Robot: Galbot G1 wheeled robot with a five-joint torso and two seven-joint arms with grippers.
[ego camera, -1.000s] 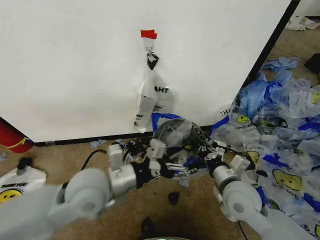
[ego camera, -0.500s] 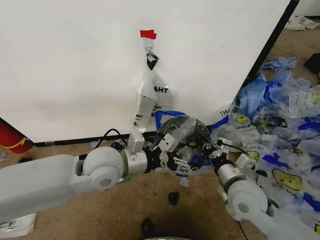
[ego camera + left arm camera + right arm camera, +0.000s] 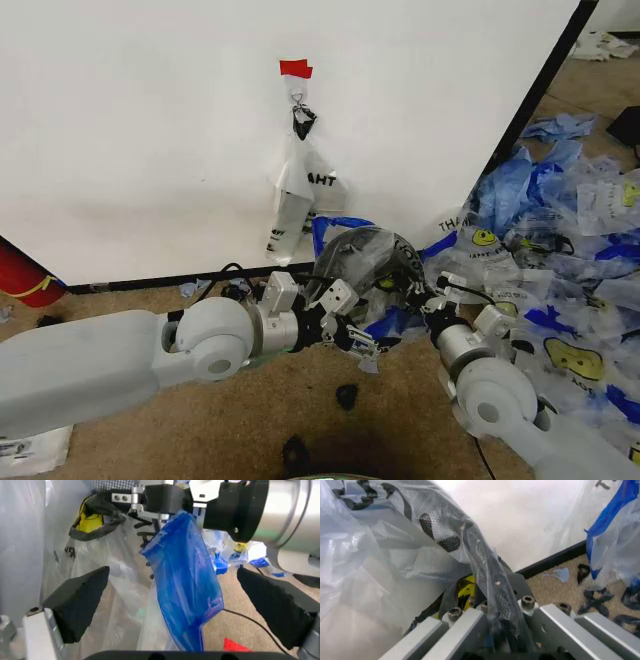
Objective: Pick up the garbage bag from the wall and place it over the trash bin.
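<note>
Head view: the garbage bag (image 3: 368, 262) lies draped over the trash bin (image 3: 352, 283) at the foot of the wall (image 3: 150, 130). Between both arms, the left hand (image 3: 352, 338) is spread wide, its pads either side of a blue handle strip (image 3: 187, 577). The right hand (image 3: 425, 297) is clamped tight on the bag's rim.

You have: narrow clear bag (image 3: 300, 195) hung on hook under red tape; red cylinder (image 3: 22, 276) at far left; heap of loose bags (image 3: 570, 240) on carpet at right.
</note>
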